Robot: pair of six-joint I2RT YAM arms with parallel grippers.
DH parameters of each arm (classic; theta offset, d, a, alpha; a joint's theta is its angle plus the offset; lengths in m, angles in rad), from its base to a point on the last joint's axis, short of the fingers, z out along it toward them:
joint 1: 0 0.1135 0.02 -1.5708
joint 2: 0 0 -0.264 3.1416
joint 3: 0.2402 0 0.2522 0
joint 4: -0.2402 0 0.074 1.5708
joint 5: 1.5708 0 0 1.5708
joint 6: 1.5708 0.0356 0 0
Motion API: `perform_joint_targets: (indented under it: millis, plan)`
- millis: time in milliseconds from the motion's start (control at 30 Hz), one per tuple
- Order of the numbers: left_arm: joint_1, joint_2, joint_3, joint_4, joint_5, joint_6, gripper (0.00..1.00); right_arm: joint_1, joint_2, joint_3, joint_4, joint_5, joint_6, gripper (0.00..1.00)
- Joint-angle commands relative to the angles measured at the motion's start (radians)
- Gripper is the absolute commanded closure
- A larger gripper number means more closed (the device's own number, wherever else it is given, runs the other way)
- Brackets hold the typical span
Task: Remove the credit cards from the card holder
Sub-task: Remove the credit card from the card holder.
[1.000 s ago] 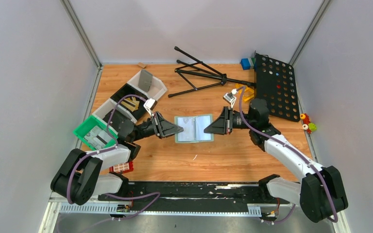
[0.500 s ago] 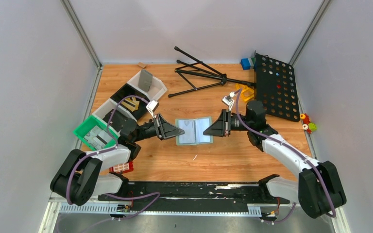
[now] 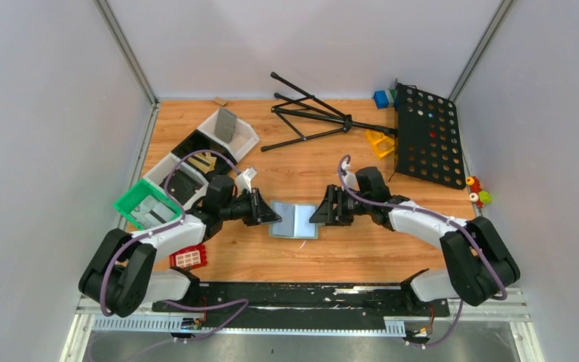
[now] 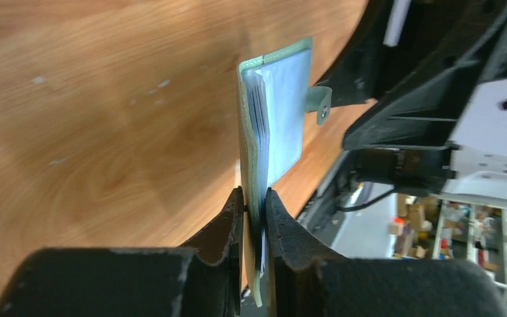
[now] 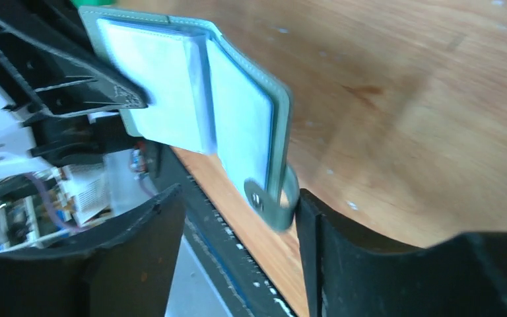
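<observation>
Right between the fingers of the left gripper (image 4: 255, 205) is one edge of the card holder (image 4: 264, 132), pinched tight, cover and pale sleeves (image 5: 165, 86) together. From those fingers the holder sticks straight out, half-open like a book, with its little snap flap (image 4: 318, 104) on the far side. I honestly can't pick the credit cards out from the sleeves, it's all too pale and stacked.

Just past the flap is the right gripper (image 5: 237, 198), jaws spread wide. The flap hangs in the gap close to one finger (image 5: 343, 251), touching or not, can't tell.

From above, the grippers face each other over the wooden table (image 3: 347, 249) with the holder between them. Behind the left gripper are a green tray (image 3: 147, 205) and a red block (image 3: 189, 259). Well beyond the right gripper are a black folding stand (image 3: 309, 113) and a black holed board (image 3: 428, 136).
</observation>
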Motion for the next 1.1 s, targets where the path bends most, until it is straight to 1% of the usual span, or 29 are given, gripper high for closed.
perform_joint_targets:
  millis: [0,67,100,133,167,200,233,300,367,433,500,533,567,700,833,967,1067]
  plan:
    - [-0.005,0.048,0.05,-0.193,-0.079,0.181,1.0,0.041,-0.014,0.024,-0.102,0.224,-0.129,0.34]
    - [-0.009,0.071,0.055,-0.207,-0.088,0.197,1.0,0.08,-0.033,0.051,-0.16,0.322,-0.154,0.26]
    - [-0.011,0.079,0.061,-0.235,-0.102,0.208,1.0,0.113,-0.042,0.074,-0.202,0.395,-0.164,0.22]
    - [-0.013,0.08,0.069,-0.257,-0.119,0.216,1.0,0.142,-0.051,0.089,-0.229,0.444,-0.172,0.15]
    - [-0.015,0.079,0.075,-0.273,-0.131,0.223,1.0,0.169,-0.057,0.103,-0.245,0.48,-0.178,0.11]
    - [-0.016,0.076,0.077,-0.282,-0.137,0.224,1.0,0.192,-0.064,0.111,-0.243,0.494,-0.182,0.1]
    - [-0.017,0.072,0.076,-0.283,-0.137,0.221,0.98,0.213,-0.064,0.114,-0.229,0.491,-0.183,0.11]
    - [-0.019,0.068,0.077,-0.284,-0.134,0.215,0.96,0.239,-0.044,0.114,-0.182,0.463,-0.172,0.18]
    - [-0.02,0.065,0.081,-0.288,-0.127,0.213,0.94,0.251,-0.002,0.118,-0.129,0.417,-0.161,0.3]
    - [-0.022,0.062,0.083,-0.287,-0.119,0.208,0.92,0.26,0.049,0.133,-0.089,0.373,-0.147,0.39]
    - [-0.023,0.055,0.085,-0.286,-0.112,0.204,0.91,0.267,0.099,0.149,-0.05,0.336,-0.135,0.47]
    - [-0.023,0.052,0.085,-0.283,-0.105,0.202,0.9,0.271,0.12,0.157,-0.04,0.324,-0.129,0.48]
    - [-0.024,0.048,0.082,-0.274,-0.096,0.197,0.89,0.275,0.141,0.165,-0.007,0.312,-0.125,0.54]
    - [-0.025,0.029,0.072,-0.245,-0.058,0.173,0.8,0.276,0.216,0.176,0.038,0.281,-0.102,0.69]
    - [-0.025,0.0,0.064,-0.242,-0.053,0.164,0.7,0.276,0.27,0.174,0.068,0.272,-0.084,0.8]
    - [-0.024,-0.006,0.054,-0.206,-0.02,0.142,0.7,0.275,0.31,0.167,0.097,0.254,-0.07,0.88]
    - [-0.025,0.004,0.05,-0.203,-0.024,0.143,0.72,0.276,0.32,0.161,0.116,0.24,-0.063,0.91]
